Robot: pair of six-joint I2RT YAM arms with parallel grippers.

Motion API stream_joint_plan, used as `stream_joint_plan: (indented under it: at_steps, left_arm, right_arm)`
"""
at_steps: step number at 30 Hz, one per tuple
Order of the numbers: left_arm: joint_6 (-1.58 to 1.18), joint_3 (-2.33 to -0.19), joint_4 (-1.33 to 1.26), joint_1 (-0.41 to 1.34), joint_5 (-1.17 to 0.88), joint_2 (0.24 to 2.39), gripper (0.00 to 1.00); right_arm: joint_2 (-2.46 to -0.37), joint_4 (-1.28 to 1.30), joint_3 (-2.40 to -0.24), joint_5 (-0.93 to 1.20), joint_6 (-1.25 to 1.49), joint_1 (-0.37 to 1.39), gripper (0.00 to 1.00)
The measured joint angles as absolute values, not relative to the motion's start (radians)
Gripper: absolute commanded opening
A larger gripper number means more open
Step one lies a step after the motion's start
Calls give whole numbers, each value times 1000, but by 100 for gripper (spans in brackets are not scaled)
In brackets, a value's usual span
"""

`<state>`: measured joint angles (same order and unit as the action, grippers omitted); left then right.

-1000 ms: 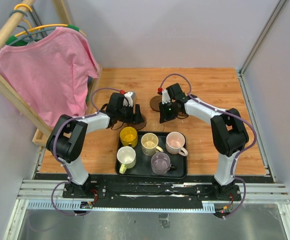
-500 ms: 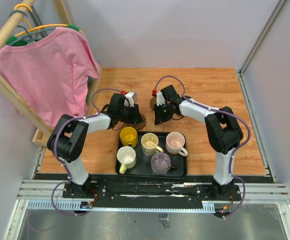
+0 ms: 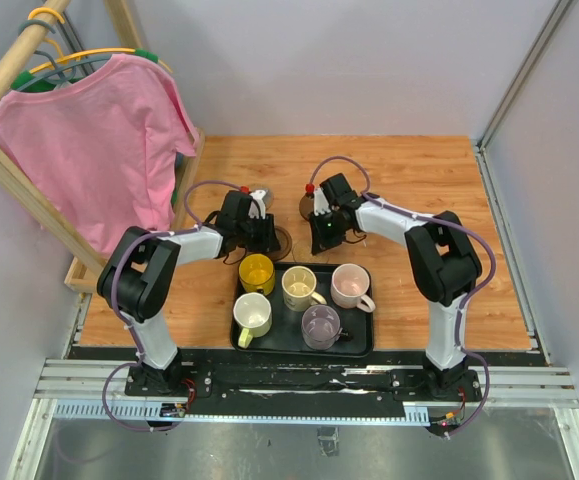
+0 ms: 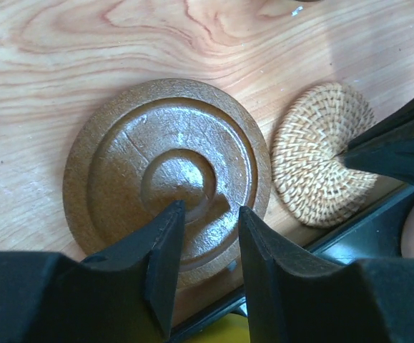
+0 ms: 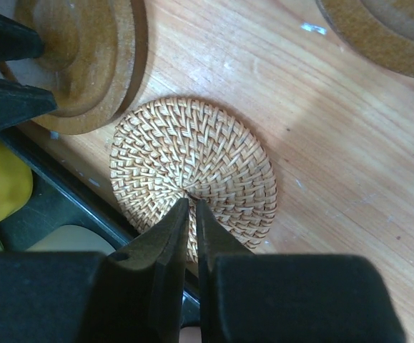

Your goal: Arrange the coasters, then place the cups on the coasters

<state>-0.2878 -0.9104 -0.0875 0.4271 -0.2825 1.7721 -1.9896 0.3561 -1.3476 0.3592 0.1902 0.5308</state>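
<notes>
Worktop (image 3: 419,180) of pale wood, carrying all items below. Pink shirt (image 3: 99,150) on a wooden rack (image 3: 9,70) off the left edge. Black tray (image 3: 354,337) at the middle of the near edge, holding five cups: yellow cup (image 3: 257,272), cream cup (image 3: 299,288) and pink cup (image 3: 350,285) in the far row, white cup (image 3: 252,315) and grey-purple cup (image 3: 320,325) in the near row. Ringed brown coaster (image 4: 121,157) lies flat just beyond the tray's far rim, with the woven coaster (image 5: 192,157) just beside it on the right. Second brown coaster (image 5: 385,36) lies farther back. Left gripper (image 4: 207,211) has its jaws narrowly apart and its tips low over the ringed brown coaster; whether they pinch it cannot be told. Right gripper (image 5: 191,204) has its jaws all but closed and its tips at the woven coaster's middle.
</notes>
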Motion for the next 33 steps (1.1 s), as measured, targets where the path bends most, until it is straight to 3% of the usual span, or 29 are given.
stream_joint_plan:
  at_steps: [23,33]
  left_arm:
    - [-257,-878,85,274,-7,1670,42]
    - [-267,-877,104,179,45,1660,43]
  right_arm:
    - [-1825,429,-1167,186,232,276,10]
    - [-1753,477,-1084,156,282,80,11]
